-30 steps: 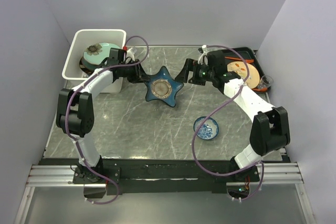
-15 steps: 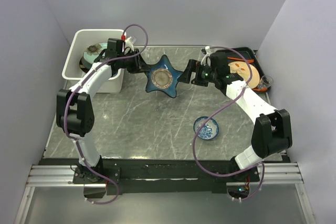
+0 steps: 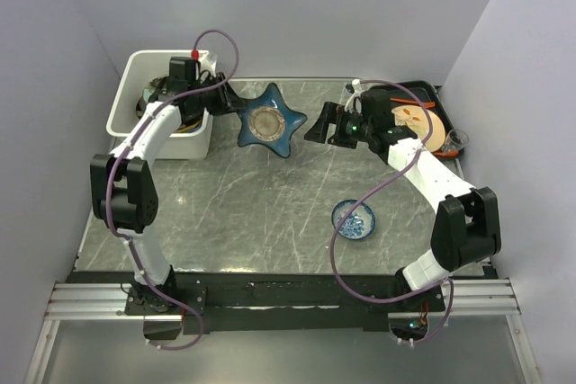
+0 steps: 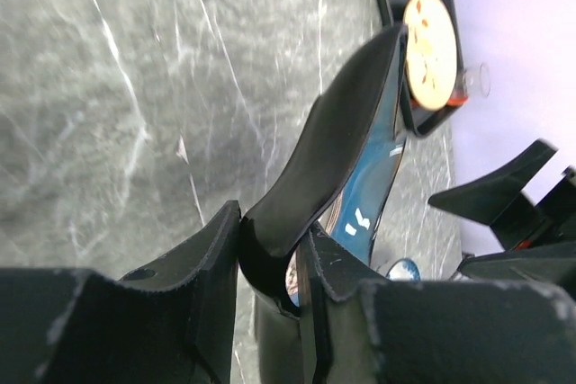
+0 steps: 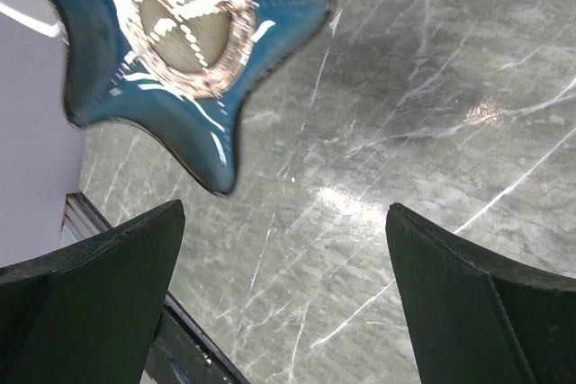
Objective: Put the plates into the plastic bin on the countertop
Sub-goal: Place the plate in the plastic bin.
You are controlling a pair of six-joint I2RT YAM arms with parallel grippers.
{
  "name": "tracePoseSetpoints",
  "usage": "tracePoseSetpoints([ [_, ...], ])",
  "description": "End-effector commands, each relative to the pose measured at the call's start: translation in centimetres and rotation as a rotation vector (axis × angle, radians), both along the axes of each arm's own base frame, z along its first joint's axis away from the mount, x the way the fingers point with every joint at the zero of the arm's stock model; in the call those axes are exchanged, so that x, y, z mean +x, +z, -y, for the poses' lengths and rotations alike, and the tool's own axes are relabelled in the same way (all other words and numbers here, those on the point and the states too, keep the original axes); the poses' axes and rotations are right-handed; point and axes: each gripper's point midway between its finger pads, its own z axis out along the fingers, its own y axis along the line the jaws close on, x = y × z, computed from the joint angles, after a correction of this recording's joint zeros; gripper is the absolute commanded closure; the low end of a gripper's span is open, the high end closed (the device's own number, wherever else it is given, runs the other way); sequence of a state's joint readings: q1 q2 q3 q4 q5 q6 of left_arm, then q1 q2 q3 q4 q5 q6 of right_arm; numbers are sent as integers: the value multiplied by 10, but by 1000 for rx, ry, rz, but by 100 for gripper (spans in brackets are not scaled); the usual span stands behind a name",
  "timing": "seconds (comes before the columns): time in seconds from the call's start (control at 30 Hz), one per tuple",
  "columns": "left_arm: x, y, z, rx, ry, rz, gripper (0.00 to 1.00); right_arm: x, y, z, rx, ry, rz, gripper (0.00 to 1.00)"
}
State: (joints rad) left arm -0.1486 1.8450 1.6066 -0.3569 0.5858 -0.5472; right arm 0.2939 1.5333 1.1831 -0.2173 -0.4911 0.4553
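the left gripper is clamping the star-shaped plate by one tip, clearest in its wrist view. overhead, the right gripper is gaping empty just beside it.

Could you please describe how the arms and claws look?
The left arm and right arm have white shells, black joints and a looping purple cable each. The left cable carries a red plug; the right wrist shows a green light. The left claw and right claw have black wedge-shaped fingers.
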Motion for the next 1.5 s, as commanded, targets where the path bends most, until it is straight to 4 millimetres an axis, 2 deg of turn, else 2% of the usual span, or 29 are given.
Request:
tracePoseSetpoints([
  [0.0,7,96,-8,-107,-2,215,99,3,12,1,19,5,54,0],
  [0.3,13,124,-52,-151,68,269,99,4,9,0,16,11,46,0],
  [0.33,12,127,-51,-157,63,277,99,4,8,0,15,11,43,0],
  [0.4,16,133,-73,-159,103,288,99,5,8,-1,18,14,45,0],
  [0.57,18,144,-93,-169,135,307,99,4,4,-1,14,18,34,0],
  [0.83,21,151,-130,-175,212,321,99,4,2,-3,15,26,24,0],
  [1.47,29,165,-199,-258,382,349,99,3,-5,-3,15,33,10,0],
])
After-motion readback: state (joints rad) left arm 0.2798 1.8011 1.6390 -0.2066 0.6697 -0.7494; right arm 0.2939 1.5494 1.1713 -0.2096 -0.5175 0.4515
